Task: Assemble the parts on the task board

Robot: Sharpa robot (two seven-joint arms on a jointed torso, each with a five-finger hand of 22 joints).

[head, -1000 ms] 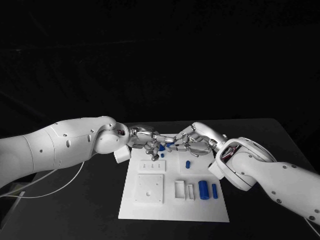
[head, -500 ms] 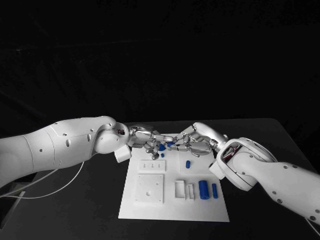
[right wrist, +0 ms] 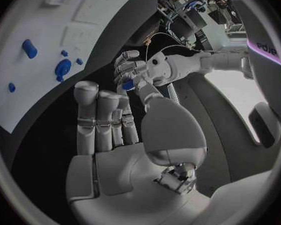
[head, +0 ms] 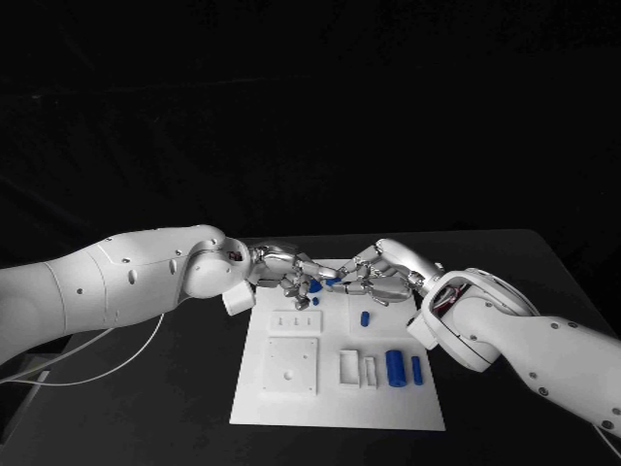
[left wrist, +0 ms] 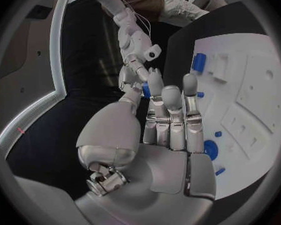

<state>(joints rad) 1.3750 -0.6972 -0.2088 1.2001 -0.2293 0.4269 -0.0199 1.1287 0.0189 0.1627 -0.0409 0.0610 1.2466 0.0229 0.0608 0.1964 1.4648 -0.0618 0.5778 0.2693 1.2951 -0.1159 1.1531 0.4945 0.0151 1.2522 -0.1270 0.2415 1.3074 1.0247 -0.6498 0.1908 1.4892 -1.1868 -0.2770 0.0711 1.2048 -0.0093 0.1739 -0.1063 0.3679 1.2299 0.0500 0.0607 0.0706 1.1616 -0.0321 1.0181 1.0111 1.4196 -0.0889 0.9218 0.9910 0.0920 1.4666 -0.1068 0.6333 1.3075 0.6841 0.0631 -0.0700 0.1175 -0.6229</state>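
Together, the left hand [head: 285, 268] and right hand [head: 371, 275] meet fingertip to fingertip above the far end of the white task board [head: 395, 408], both pinching one small blue part [head: 333, 282]; two blue cylinders [head: 403, 369] lie on the board's near right.

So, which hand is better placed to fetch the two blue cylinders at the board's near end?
Right, probably: the blue cylinders lie on the task board's right side, nearer the right hand than the left hand.

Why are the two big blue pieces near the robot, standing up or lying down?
Lying down. The two blue pieces rest flat, side by side, on the white task board.
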